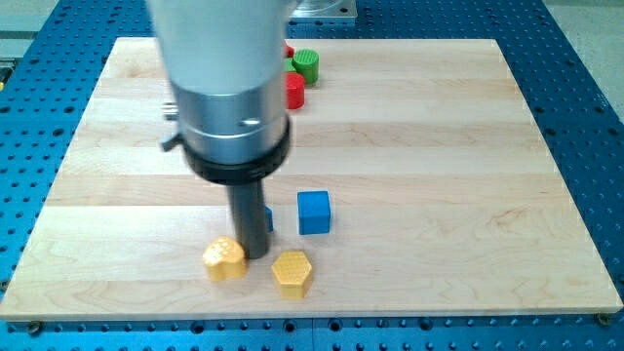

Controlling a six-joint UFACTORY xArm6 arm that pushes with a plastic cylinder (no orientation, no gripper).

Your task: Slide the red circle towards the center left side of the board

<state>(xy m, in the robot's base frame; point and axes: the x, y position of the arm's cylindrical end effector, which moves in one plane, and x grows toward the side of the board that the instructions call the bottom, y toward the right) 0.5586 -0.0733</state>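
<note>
A red block sits near the view's top, partly hidden by the arm; its shape is hard to make out. Another bit of red peeks out beside the arm, left of a green round block. My tip rests low on the board, far below the red blocks. It sits between a yellow block at its left and a yellow hexagon at its lower right. A blue cube lies up and right of the tip. A sliver of another blue block shows behind the rod.
The wooden board lies on a blue perforated table. The arm's wide grey body hides part of the board's upper left middle.
</note>
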